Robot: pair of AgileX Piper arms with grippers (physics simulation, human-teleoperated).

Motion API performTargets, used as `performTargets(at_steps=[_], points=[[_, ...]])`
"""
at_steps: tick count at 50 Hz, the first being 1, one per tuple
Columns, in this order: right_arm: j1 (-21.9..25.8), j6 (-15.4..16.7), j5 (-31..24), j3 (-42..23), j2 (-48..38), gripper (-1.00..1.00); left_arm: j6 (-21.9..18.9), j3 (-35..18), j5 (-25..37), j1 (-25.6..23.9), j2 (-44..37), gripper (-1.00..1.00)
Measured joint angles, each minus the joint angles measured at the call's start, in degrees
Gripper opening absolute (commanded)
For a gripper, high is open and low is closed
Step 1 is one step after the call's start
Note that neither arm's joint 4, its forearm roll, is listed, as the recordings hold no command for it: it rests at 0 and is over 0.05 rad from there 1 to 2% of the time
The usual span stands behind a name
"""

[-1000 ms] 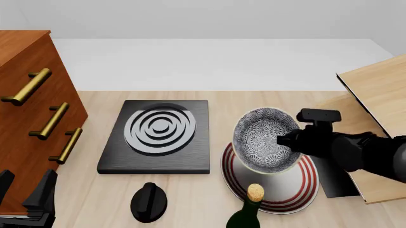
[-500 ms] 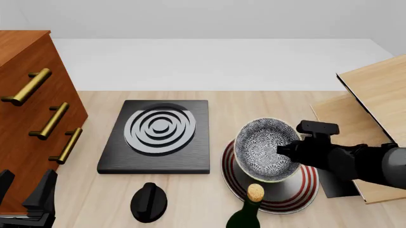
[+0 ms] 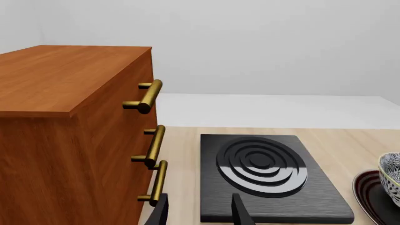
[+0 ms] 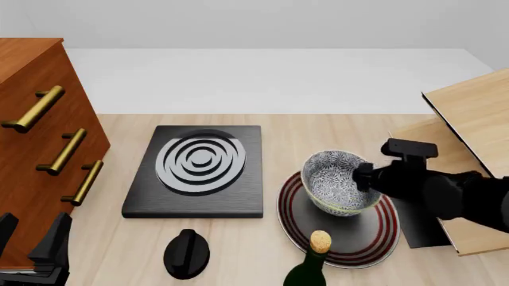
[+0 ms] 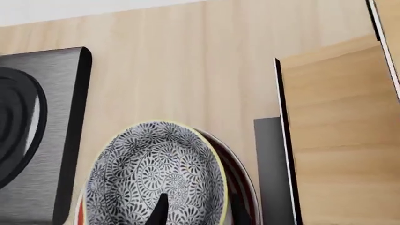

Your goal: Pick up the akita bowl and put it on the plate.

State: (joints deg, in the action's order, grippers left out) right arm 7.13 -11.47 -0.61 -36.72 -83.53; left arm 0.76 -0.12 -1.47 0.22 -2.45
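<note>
Front view: the akita bowl [image 4: 337, 182], judged stiff, breakable and slick, has its right rim between the open fingers of the right claw [image 4: 364, 177], over the plate [image 4: 374, 238].

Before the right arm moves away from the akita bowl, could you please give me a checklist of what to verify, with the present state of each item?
1. Akita bowl over the plate: ok.
2. Bowl bottom seated flat on the plate: cannot tell; it looks a little tilted.
3. Right end effector gripping the bowl's rim: no, it is already open.
4. Bottle apart from the bowl: ok, but close.
5. Left end effector open, holding nothing, away from the plate: ok.
</note>
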Motion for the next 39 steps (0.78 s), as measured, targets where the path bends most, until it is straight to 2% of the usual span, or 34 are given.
performTargets(at_steps=[23,39], points=[[0.90,2.88,-16.23,-7.61,18.73,1.00,0.00,0.00,0.00,0.00,0.00,1.00],[1.01,5.86,-20.51,-8.57,30.63,1.00,0.35,0.02,-0.52,0.06,-0.91,1.00]])
